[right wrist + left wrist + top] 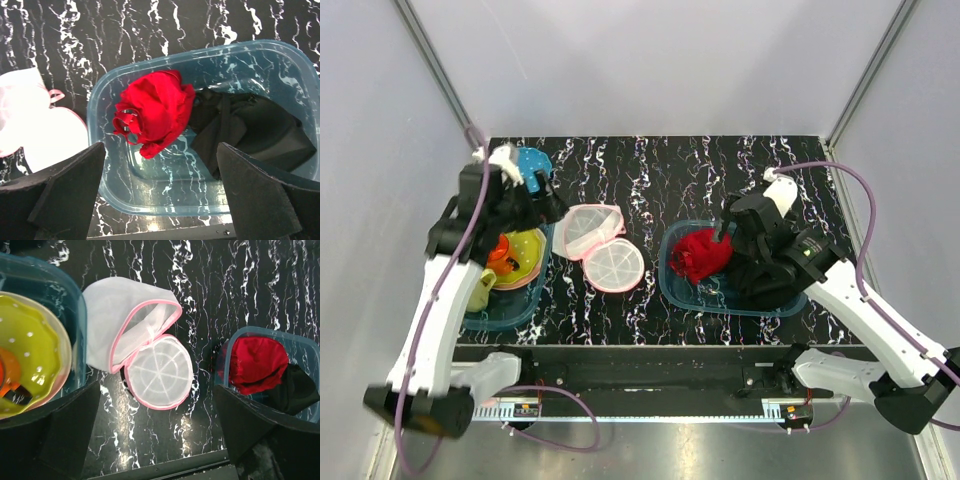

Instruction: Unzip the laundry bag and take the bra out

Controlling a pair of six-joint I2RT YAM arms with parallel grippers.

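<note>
The laundry bag (600, 245) lies open on the black marbled table, its two white mesh halves with pink trim spread apart; it also shows in the left wrist view (145, 347) and at the left edge of the right wrist view (30, 132). The red bra (700, 254) lies bunched in a clear blue tub (770, 305), with black fabric (240, 127) beside it. My right gripper (162, 195) is open and empty above the tub's far side, just off the bra (155, 112). My left gripper (157, 440) is open and empty high up, by the far left end of the bag.
A second blue tub (515, 308) at the left holds a yellow dotted bowl (525, 250), an orange item (500, 255) and a yellow-green cup (480, 290). A blue dotted disc (533, 165) sits behind the left arm. Grey walls enclose the table.
</note>
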